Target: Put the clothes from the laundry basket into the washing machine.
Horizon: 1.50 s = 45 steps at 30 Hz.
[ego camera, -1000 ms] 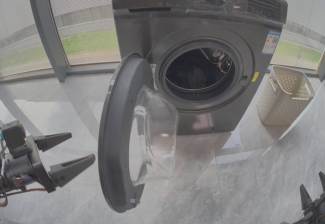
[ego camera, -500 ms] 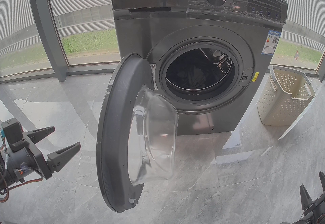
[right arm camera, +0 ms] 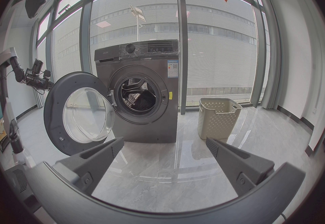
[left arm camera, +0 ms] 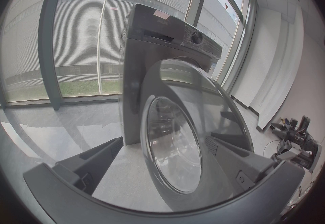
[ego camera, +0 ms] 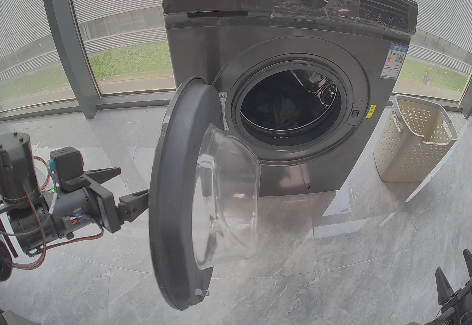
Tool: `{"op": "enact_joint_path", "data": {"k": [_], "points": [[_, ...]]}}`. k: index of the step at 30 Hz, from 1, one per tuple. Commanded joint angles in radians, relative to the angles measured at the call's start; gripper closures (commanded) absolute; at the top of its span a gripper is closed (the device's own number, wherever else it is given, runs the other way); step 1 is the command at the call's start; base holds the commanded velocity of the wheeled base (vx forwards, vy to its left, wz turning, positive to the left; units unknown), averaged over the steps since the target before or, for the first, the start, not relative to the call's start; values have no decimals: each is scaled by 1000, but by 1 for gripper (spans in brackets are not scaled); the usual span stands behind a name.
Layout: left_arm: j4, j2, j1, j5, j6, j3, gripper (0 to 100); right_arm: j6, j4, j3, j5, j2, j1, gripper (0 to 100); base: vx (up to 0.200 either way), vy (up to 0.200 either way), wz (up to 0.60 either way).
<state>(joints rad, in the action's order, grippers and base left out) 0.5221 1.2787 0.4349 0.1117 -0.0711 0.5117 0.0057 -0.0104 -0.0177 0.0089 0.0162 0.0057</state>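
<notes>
**Loaded — left arm (ego camera: 29, 203) at the door (ego camera: 179, 183)**

Clothes (ego camera: 282, 110) lie in the washer (ego camera: 206, 46); the basket (ego camera: 408, 154) beside it looks empty — likely why the left arm sits level at the door's outer face, left fingers (ego camera: 104, 174) spread wide, one tip hidden behind the rim. The right fingers (right arm camera: 98, 157), wide too, hang low, well apart.
</notes>
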Motion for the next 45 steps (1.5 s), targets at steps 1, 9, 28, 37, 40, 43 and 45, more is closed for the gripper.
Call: {"op": "enact_joint_path", "data": {"k": [1, 9, 28, 37, 40, 43, 45], "points": [[26, 116, 65, -18, -19, 65, 0, 0, 0, 12, 0, -16, 0, 0, 0, 0, 0], [142, 261, 123, -70, -81, 145, 0, 0, 0, 12, 0, -16, 0, 0, 0, 0, 0], [197, 435, 208, -133, -90, 314, 0, -1, 0, 12, 0, -16, 0, 0, 0, 0, 0], [200, 484, 212, -149, -108, 380, 0, 0, 0, 12, 0, -16, 0, 0, 0, 0, 0], [219, 519, 232, -167, -124, 421, 0, 0, 0, 12, 0, -16, 0, 0, 0, 0, 0], [249, 567, 245, -173, -127, 449, 0, 0, 0, 12, 0, -16, 0, 0, 0, 0, 0], [262, 580, 245, -178, -128, 456, 0, 0, 0, 12, 0, -16, 0, 0, 0, 0, 0]]}}
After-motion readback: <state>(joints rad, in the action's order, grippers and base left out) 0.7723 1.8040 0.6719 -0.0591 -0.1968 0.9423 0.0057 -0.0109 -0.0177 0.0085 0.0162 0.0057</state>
